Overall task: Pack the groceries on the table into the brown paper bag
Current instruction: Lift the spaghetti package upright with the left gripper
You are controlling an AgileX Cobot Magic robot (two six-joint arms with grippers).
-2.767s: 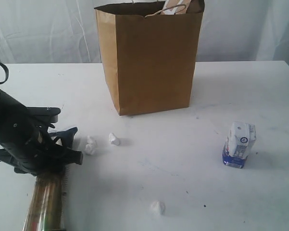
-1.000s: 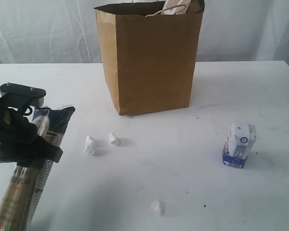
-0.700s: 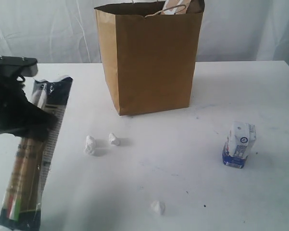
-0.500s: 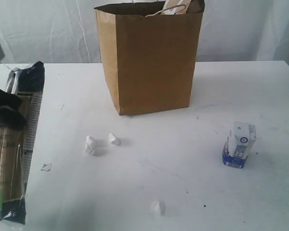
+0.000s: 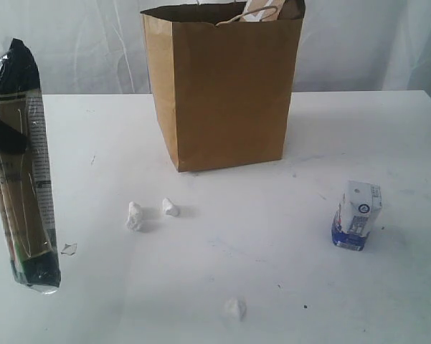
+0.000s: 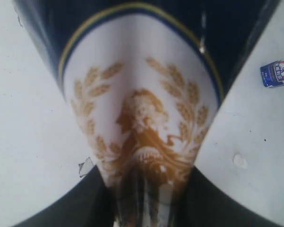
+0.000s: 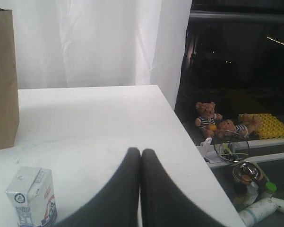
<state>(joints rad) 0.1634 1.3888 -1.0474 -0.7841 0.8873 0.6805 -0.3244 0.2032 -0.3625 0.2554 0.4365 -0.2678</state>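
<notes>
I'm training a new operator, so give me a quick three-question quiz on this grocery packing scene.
1. Where is the small white-blue carton? A in the brown paper bag; B standing on the table; C in a tool.
2. True or false: the right tool is shut and empty.
3. Fill in: the item held nearly upright is the ____.
Key: 1 B; 2 true; 3 spaghetti packet.

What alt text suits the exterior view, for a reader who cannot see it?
A spaghetti packet hangs nearly upright above the white table at left; a brown paper bag stands at the back, a small white-blue carton at right.
</notes>
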